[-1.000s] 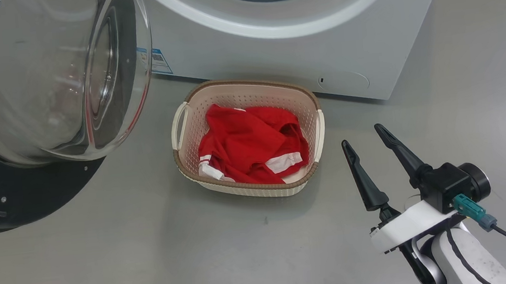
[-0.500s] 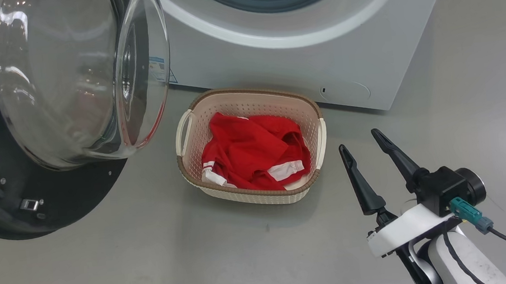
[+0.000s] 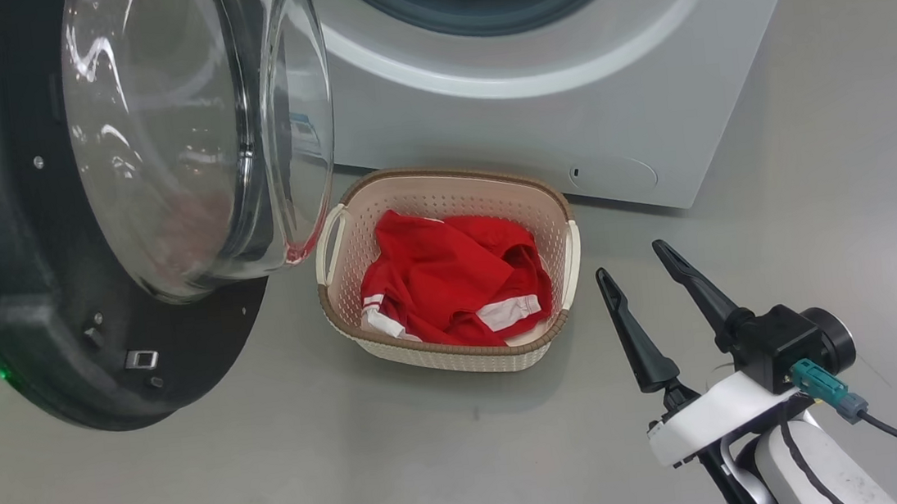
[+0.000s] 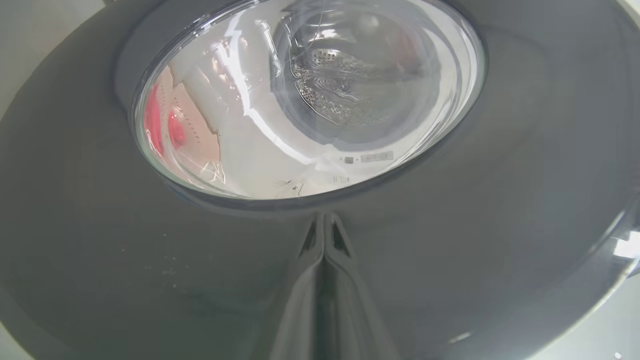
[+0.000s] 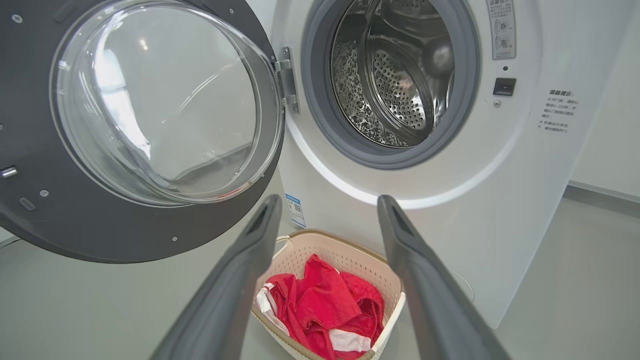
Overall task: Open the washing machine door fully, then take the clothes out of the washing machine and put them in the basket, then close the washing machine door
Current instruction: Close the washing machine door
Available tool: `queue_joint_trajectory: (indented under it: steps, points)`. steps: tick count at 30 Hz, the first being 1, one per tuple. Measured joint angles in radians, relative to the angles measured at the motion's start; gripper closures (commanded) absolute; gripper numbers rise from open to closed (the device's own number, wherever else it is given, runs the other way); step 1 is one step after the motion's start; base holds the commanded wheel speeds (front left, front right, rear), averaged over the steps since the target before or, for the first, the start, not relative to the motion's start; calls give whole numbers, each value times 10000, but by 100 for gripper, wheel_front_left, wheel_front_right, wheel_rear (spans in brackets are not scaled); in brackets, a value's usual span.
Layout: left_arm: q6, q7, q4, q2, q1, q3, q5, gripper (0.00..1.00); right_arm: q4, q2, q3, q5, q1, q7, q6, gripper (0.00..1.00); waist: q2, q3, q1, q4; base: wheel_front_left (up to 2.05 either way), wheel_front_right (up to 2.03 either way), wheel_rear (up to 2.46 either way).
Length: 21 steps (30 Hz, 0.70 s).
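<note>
1 step of the 3 looked unfinished. The clothes lay bunched in the basket, which sat on the floor just in front of the washing machine. The drum looked empty, and the washing machine door hung part-way open on its hinge at the left of the opening, so I judged closing it to be the job in hand. To do that well, the push would best land on the dark outer ring, well away from the hinge and off the glass bowl. It would need to follow the door's arc so the tips did not skid on the glossy face, with a firm last press for the latch to catch. From the head view the bowl's lower edge seemed close to the basket's left handle, so that gap deserved watching. The left gripper was on the door's outer side, its 2 fingers pressed together into 1 wedge pointing at the ring just below the glass; whether the tips touched it I could not tell. The right gripper hovered low to the right of the basket, well apart from the door, its 2 fingers spread wide with nothing between them, aimed toward the machine.
</note>
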Motion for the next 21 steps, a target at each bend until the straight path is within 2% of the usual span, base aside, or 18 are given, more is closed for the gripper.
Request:
queue_joint_trajectory:
  steps: [11, 15, 21]
  points:
    - [-88, 151, -1195, -600, 740, -215, -98, 100, 96, 19, 79, 2, 70, -8, 0, 0, 0, -228, 0, -36, 0, 0, 0]
    - [-92, -347, -1860, -585, 1096, -184, 217, 100, 140, 35, 98, 12, 118, -8, 0, 0, 0, -322, 0, -50, 0, 0, 0]
    - [-98, -1641, -3208, -303, 1691, -188, 1039, 100, 138, 63, 71, 15, 209, -8, 0, 0, 0, -367, 0, -35, 0, 0, 0]
